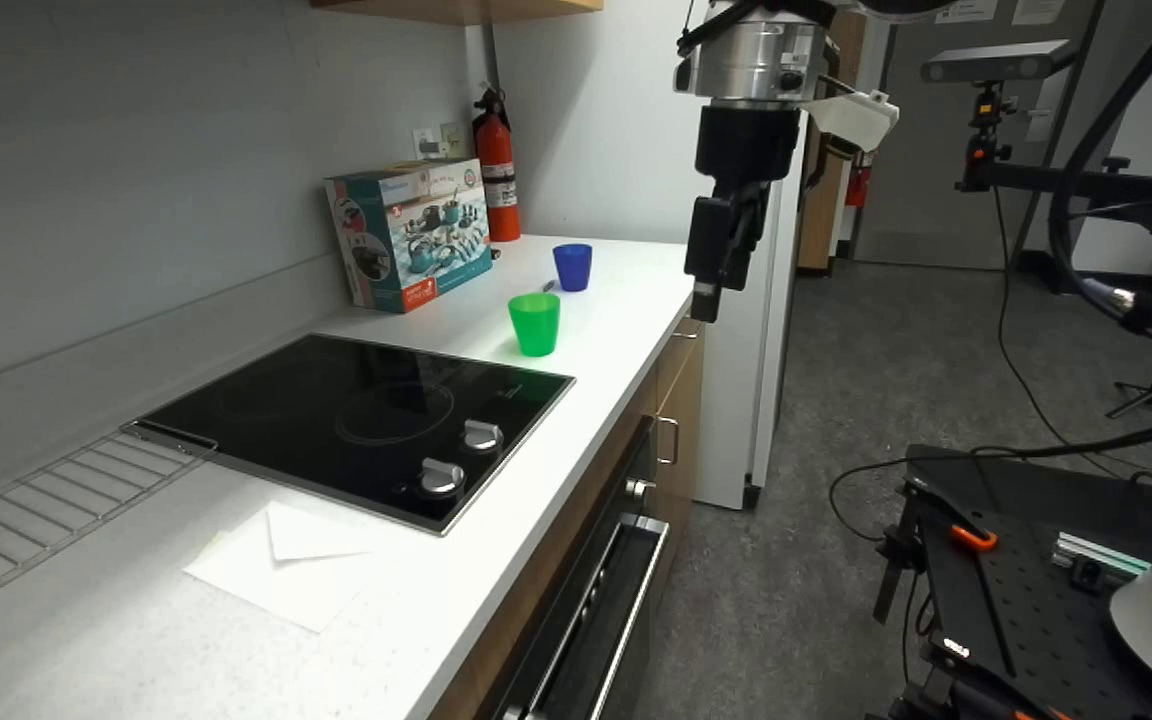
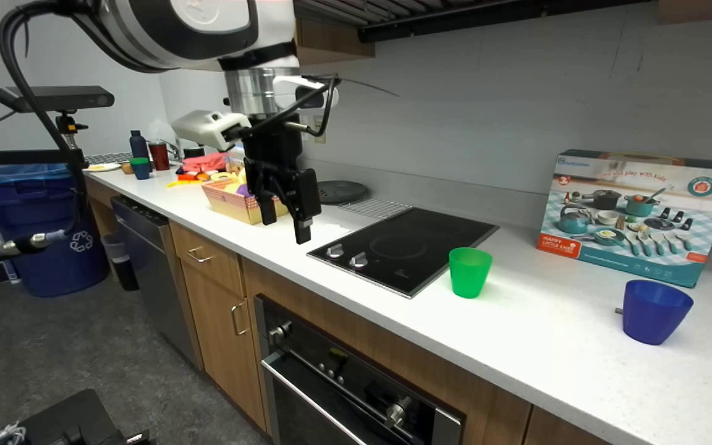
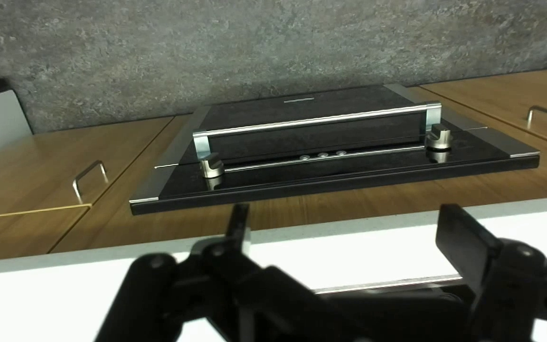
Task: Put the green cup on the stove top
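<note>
The green cup [image 1: 536, 326] stands upright on the white counter, close beside one side edge of the stove top [image 1: 286, 400]. The cup [image 2: 469, 273] and the black glass stove top [image 2: 402, 247] show in both exterior views. The cup is out of view in the wrist view, where only a strip of the stove top [image 3: 451, 289] shows behind the fingers. My gripper [image 1: 721, 295] hangs in the air, fingers down, apart from the cup. It also shows in an exterior view [image 2: 286, 227]. In the wrist view its fingers [image 3: 344, 213] are wide apart with nothing between them.
A blue cup [image 2: 657, 312] and a toy box [image 2: 634, 216] stand past the green cup. White paper [image 1: 281, 570] and a wire rack [image 1: 66, 510] lie on the stove's opposite side. A food basket [image 2: 235, 204] stands farther along. An oven handle [image 3: 316, 121] juts out below the counter.
</note>
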Robot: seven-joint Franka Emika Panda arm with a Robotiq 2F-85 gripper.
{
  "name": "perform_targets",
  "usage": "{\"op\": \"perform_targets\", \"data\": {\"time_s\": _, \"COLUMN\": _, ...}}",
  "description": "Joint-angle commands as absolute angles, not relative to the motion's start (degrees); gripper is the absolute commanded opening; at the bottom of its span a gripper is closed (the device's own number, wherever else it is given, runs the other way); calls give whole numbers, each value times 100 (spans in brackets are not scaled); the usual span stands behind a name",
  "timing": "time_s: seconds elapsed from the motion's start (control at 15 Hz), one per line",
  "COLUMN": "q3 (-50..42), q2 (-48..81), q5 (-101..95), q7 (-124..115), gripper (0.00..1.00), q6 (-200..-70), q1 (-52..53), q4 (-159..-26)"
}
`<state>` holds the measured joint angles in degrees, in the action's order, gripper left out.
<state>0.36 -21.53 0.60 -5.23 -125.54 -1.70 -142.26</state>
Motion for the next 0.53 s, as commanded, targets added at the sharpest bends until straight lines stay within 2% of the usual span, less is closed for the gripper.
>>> {"op": "perform_targets", "data": {"time_s": 0.0, "q3": 28, "q2": -2139, "q5": 57, "q7": -526, "gripper": 100, "q6": -12542, "q1": -163, "q4": -14202}}
{"op": "perform_targets", "data": {"time_s": 0.2, "q3": 28, "q2": -2137, "q5": 57, "q7": -528, "gripper": 100, "q6": -12542, "q1": -163, "q4": -14189}}
{"op": "perform_targets", "data": {"time_s": 0.47, "q3": 81, "q2": -1858, "q5": -34, "q7": -708, "gripper": 100, "q6": -13253, "q1": -216, "q4": -14143}}
